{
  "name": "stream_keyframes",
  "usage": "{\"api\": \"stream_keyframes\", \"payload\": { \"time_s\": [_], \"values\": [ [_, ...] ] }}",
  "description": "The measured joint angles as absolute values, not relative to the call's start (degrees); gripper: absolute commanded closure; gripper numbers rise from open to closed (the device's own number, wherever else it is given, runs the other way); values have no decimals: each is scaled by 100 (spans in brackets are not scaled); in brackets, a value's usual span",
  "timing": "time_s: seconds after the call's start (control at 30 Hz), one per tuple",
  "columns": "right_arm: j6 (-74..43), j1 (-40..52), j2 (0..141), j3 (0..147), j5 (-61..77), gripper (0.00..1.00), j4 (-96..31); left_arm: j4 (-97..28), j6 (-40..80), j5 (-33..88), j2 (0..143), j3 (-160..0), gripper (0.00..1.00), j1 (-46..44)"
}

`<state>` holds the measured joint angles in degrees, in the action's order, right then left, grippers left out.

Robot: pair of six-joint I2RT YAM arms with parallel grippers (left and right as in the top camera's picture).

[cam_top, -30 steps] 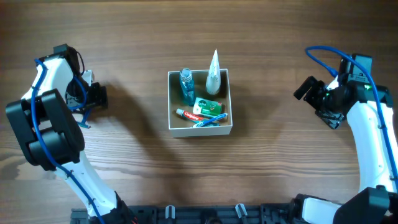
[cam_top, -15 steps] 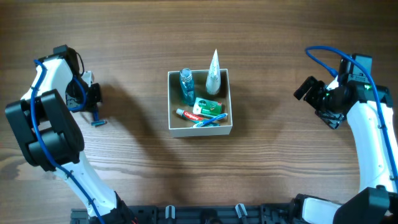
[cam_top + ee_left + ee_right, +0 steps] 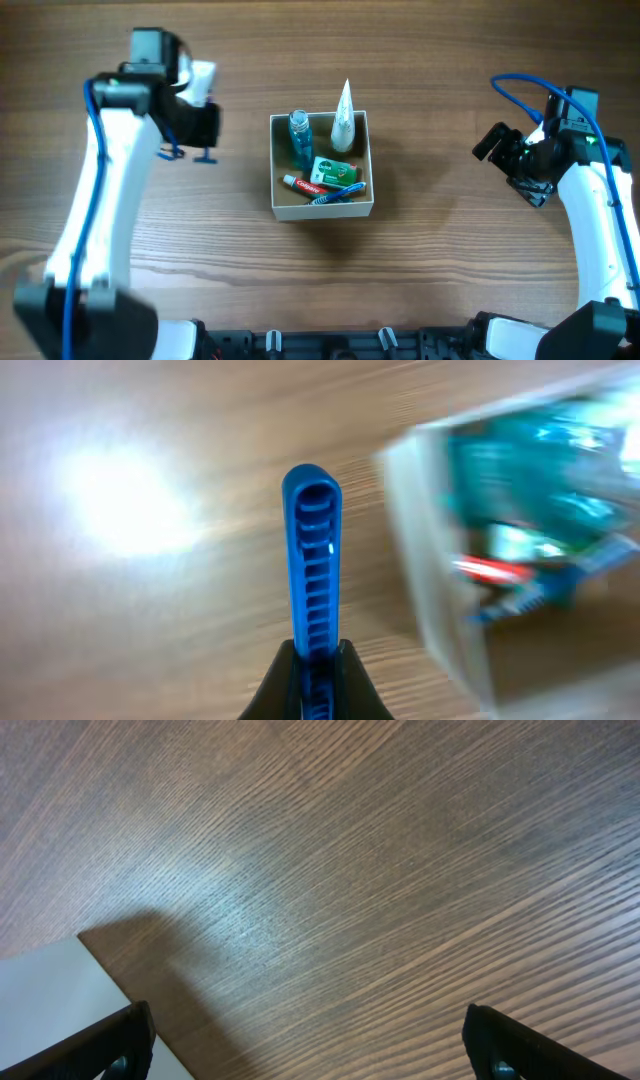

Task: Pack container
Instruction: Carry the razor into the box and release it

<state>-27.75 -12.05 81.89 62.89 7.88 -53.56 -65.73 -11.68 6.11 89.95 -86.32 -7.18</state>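
– What do the arms look like?
– The left arm (image 3: 100,200) and the right arm (image 3: 603,240) both have smooth white shells on the long links and black housings at the joints.
– Any cables?
– A thin blue cable (image 3: 525,80) follows each arm. On the right one it bows out in a loose loop. A small green light (image 3: 592,140) shows near there.
– And the fingers?
– The left fingers (image 3: 272,690) are dark and tapered. The right fingers (image 3: 115,1045) are black, each with a small grey spot.

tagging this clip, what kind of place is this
Likely a robot lab bench: a left arm and a right arm at a wood-grain table, a cardboard container of toiletries staged between them, toothpaste tube included.
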Motion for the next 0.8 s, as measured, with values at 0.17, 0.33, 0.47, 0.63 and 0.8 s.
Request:
{"api": "stream_keyframes", "payload": {
  "time_s": [0.17,0.33,0.47,0.63,0.8],
  "values": [
    [-2773,-1205,8189,6289,788,0,-5321,-6665,-2156,701,8606,-8648,96,-2484],
    [-2731,-1205,8189,6289,786,0,-5317,-6814,-3557,709,8868,-8643,96,-3739],
    [-2729,-1205,8189,6289,781,0,-5315,-6639,-4357,613,9238,-8643,96,-3940],
    [-2731,-1205,8189,6289,781,0,-5317,-6324,-4707,502,9942,-8643,96,-3680],
    [-2731,-1205,8189,6289,781,0,-5315,-6224,-4794,434,10597,-8643,79,-3315]
  ]
}}
